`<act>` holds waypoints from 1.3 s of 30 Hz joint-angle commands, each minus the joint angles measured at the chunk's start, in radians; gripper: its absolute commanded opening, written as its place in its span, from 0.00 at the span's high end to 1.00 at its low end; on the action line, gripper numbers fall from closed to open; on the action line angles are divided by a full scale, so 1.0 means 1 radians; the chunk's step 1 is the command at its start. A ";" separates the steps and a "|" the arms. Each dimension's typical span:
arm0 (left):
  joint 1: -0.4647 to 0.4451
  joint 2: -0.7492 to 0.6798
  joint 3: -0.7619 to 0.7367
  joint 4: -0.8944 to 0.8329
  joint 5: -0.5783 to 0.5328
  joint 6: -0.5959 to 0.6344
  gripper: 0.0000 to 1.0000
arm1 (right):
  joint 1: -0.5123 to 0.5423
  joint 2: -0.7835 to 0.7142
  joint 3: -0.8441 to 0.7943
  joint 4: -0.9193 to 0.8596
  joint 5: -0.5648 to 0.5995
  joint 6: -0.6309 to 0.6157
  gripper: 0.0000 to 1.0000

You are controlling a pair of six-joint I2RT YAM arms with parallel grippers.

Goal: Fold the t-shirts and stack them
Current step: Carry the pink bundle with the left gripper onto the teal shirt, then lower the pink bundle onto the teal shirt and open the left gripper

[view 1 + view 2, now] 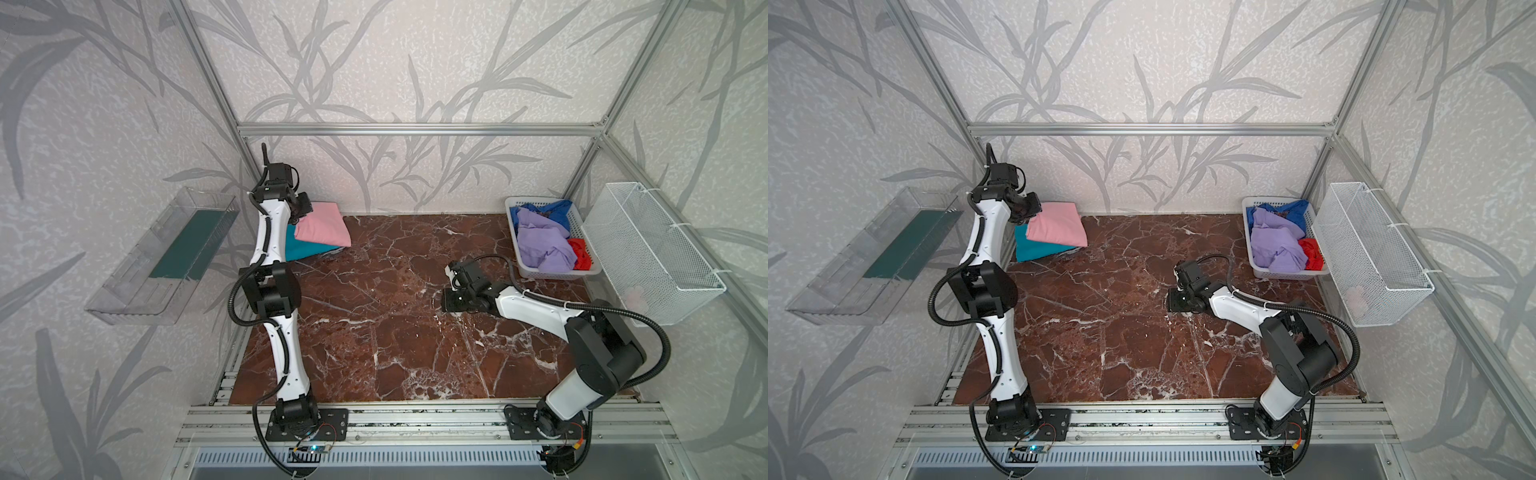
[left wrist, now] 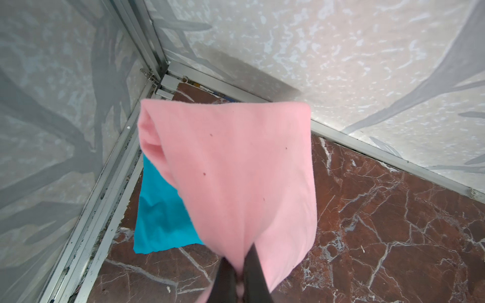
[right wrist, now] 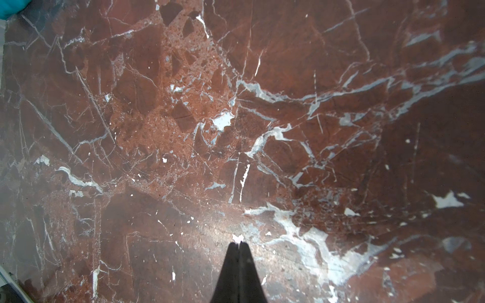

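Right jaws are hovering clenched and empty over the bare surface (image 3: pixel 183 131). Left jaws are pinching the pink t-shirt (image 2: pixel 236 170), which is hanging folded and askew above the teal t-shirt (image 2: pixel 162 215) in the far corner. Squaring the edges before releasing is advisable. Unfolded t-shirts (image 1: pixel 540 245) are waiting in the basket (image 1: pixel 540 274).

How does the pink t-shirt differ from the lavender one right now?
The pink t-shirt is folded; the lavender t-shirt is crumpled. The pink one is held above the teal t-shirt at far left; the lavender one sits in the white basket at far right. The left gripper pinches the pink one's edge; no gripper touches the lavender one. Both are plain cloth.
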 commanded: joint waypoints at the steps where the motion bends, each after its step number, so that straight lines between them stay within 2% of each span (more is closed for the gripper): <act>1: 0.030 -0.026 -0.054 0.057 0.005 0.021 1.00 | 0.006 0.010 0.026 -0.001 0.004 -0.001 1.00; 6: 0.066 0.027 -0.144 0.139 0.016 0.019 1.00 | 0.007 0.011 0.028 -0.003 0.006 -0.001 1.00; 13: 0.107 0.093 -0.146 0.143 0.031 0.001 1.00 | 0.009 0.016 0.026 -0.009 0.010 0.002 1.00; 23: 0.114 0.135 -0.166 0.131 -0.039 0.021 1.00 | 0.022 0.022 0.039 -0.012 0.022 0.006 1.00; 25: 0.113 0.147 -0.163 0.117 -0.071 0.018 0.92 | 0.023 0.022 0.037 -0.015 0.023 0.006 1.00; 28: 0.112 0.151 -0.161 0.085 -0.124 0.011 0.71 | 0.024 0.017 0.034 -0.014 0.026 0.008 1.00; 31: 0.109 0.141 -0.145 0.030 -0.158 -0.017 0.59 | 0.026 0.014 0.032 -0.012 0.028 0.011 1.00; 36: 0.097 0.062 -0.152 -0.005 -0.137 -0.049 0.53 | 0.034 0.007 0.034 -0.006 0.027 0.014 1.00; 38: 0.085 0.023 -0.158 0.002 -0.122 -0.058 0.54 | 0.036 0.007 0.035 -0.005 0.028 0.015 1.00; 39: 0.075 0.004 -0.159 0.004 -0.114 -0.063 0.59 | 0.038 0.007 0.036 -0.005 0.026 0.016 1.00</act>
